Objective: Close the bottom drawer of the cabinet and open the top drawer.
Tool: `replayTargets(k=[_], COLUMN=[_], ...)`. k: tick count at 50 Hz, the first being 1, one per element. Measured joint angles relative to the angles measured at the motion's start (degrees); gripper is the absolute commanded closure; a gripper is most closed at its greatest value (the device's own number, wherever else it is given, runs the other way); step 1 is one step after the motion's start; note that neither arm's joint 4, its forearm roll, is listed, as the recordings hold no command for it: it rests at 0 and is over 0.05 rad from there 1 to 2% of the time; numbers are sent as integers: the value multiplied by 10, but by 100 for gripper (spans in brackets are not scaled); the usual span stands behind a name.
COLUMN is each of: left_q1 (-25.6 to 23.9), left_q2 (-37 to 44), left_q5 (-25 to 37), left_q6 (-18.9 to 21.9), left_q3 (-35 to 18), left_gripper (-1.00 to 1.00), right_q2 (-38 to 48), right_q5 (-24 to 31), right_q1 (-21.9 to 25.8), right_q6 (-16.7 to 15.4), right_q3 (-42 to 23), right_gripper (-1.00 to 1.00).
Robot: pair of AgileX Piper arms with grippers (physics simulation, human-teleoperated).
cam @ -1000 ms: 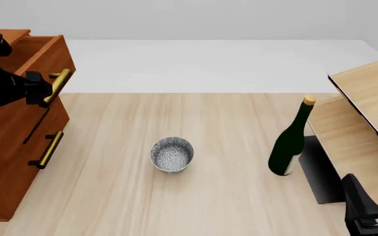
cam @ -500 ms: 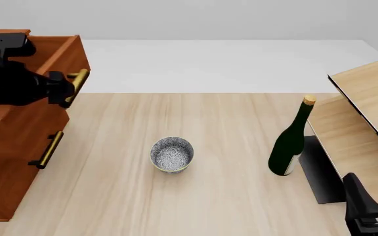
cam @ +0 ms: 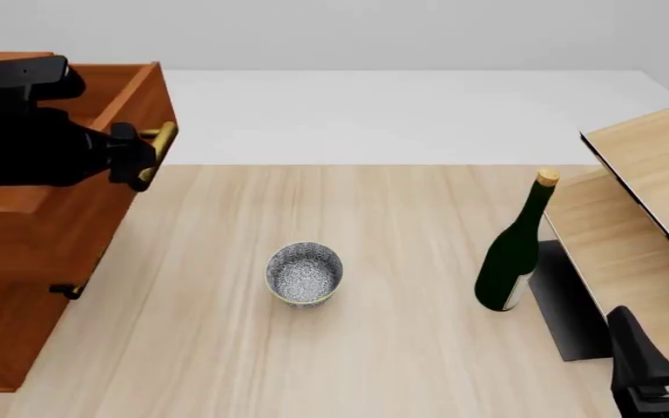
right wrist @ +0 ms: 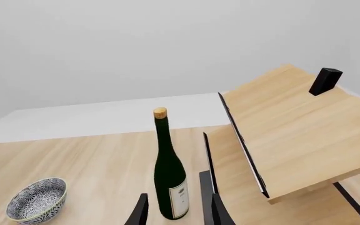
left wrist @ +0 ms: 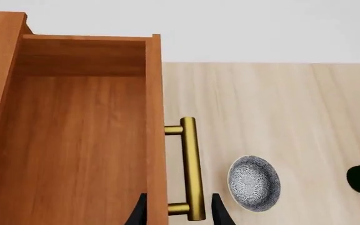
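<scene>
The reddish-brown cabinet (cam: 10, 296) stands at the table's left edge. Its top drawer (cam: 108, 87) is pulled well out, and the left wrist view shows the empty box (left wrist: 80, 140). My left gripper (cam: 146, 158) (left wrist: 178, 213) straddles the drawer's front panel and brass handle (left wrist: 191, 168) (cam: 163, 138). Its fingers are spread as wide as the idle right gripper's. The bottom drawer is hidden under the overhang. One lower handle end (cam: 70, 290) shows, and I cannot tell whose it is. My right gripper (cam: 664, 338) (right wrist: 176, 211) rests open at the near right.
A speckled bowl (cam: 304, 273) (left wrist: 254, 183) (right wrist: 37, 199) sits mid-table. A dark green corked bottle (cam: 515, 252) (right wrist: 169, 183) stands upright to the right. Beyond it, pale light-wood furniture (cam: 648, 218) (right wrist: 292, 131) leans on a black stand (cam: 567, 305).
My left gripper has moved right and the top drawer has slid further out with it, covering most of the lower handle. The right arm has not moved.
</scene>
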Motion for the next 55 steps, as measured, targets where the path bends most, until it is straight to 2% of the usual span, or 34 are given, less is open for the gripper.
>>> replayTargets(k=[15,35,55], left_q1=[-24,-58,-77], left_q2=[2,2,2], left_q5=[-10,-32,-49], left_q6=[-26,-88,-123], left_q3=[1,6,11], left_gripper=[-100,-100,-100], right_q2=[3,5,3], right_q5=[-3,-5,-3], right_q1=[0,0,1], right_q6=[0,0,-1], right_q3=[0,0,0], right_gripper=[-100,-100,-100])
